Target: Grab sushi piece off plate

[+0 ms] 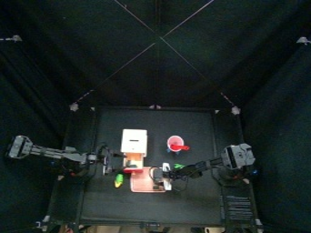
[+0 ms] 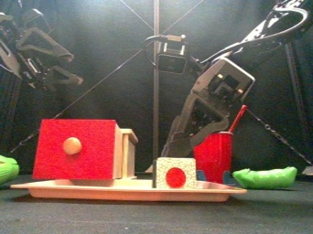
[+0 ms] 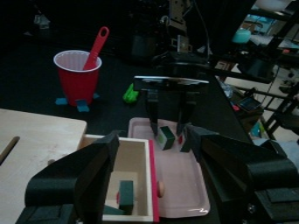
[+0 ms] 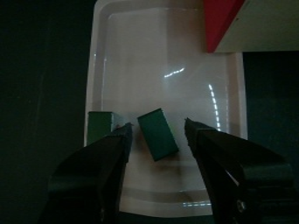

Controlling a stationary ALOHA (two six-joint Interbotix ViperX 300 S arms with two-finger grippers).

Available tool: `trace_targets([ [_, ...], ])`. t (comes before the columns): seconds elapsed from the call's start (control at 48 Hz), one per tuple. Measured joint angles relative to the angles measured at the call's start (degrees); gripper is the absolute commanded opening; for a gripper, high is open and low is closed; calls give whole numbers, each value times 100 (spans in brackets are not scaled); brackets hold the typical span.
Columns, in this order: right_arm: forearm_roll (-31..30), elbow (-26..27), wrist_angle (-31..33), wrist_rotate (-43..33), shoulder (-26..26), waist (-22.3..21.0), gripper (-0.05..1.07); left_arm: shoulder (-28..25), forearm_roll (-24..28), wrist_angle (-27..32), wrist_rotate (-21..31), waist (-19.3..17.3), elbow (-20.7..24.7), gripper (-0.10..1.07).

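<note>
The salmon-pink plate (image 1: 144, 185) lies at the table's front, next to the white box (image 1: 134, 140). Two dark green sushi pieces lie on it; in the front view one (image 2: 175, 173) shows a white face with a red dot. My right gripper (image 4: 158, 129) is open and low over the plate (image 4: 152, 79), its jaws on either side of one sushi piece (image 4: 153, 142); the second piece (image 4: 100, 128) lies just outside one jaw. The right gripper also shows in the left wrist view (image 3: 172, 118). My left gripper (image 3: 155, 144) is open and empty, beside the box and the plate's edge (image 3: 187, 188).
A red cup (image 1: 177, 144) with a red spoon stands behind the plate. The box (image 2: 76, 149) has a wooden inside and red front. Green toy items lie left (image 1: 119, 181) and right (image 2: 266, 176) of the plate.
</note>
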State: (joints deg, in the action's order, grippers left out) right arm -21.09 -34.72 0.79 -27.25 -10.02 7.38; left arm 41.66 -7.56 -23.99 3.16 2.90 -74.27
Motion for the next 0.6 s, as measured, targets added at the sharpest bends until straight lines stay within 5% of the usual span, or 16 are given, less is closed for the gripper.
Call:
trace_targets([
  [0.604,105,97,44,0,-202,-114,85,9,0,0,0,0,0,96],
])
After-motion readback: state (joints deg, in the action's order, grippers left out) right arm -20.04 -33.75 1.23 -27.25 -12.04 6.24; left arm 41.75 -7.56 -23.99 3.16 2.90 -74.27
